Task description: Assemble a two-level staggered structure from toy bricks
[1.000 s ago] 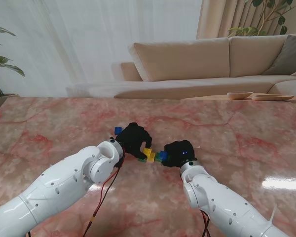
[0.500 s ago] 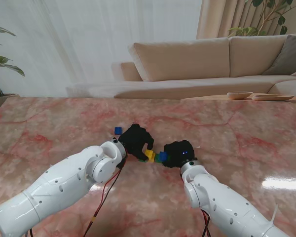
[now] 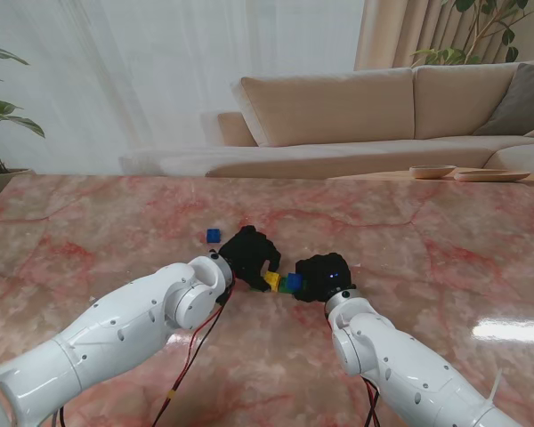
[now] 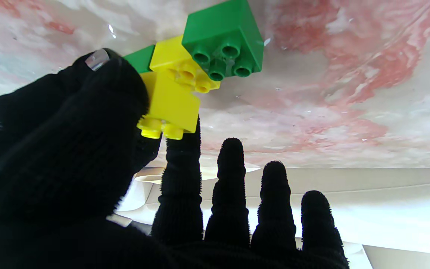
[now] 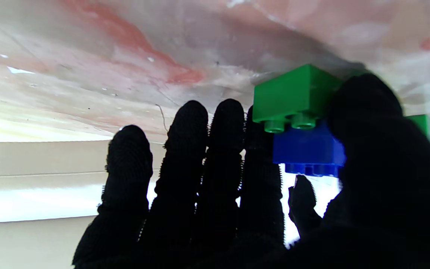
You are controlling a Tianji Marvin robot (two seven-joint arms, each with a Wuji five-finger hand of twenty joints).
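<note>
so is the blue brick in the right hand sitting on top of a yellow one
No, in the right wrist view the blue brick held by the right hand is stacked on a green brick.

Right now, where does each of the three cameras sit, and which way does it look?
Stand view: above the shoulders, facing the marble table and sofa; both arms show.
Left wrist view: along the left hand at its yellow brick.
Right wrist view: along the right hand at its blue brick.
Both wrist views show a green brick; whether it is the same one, I cannot tell.
</note>
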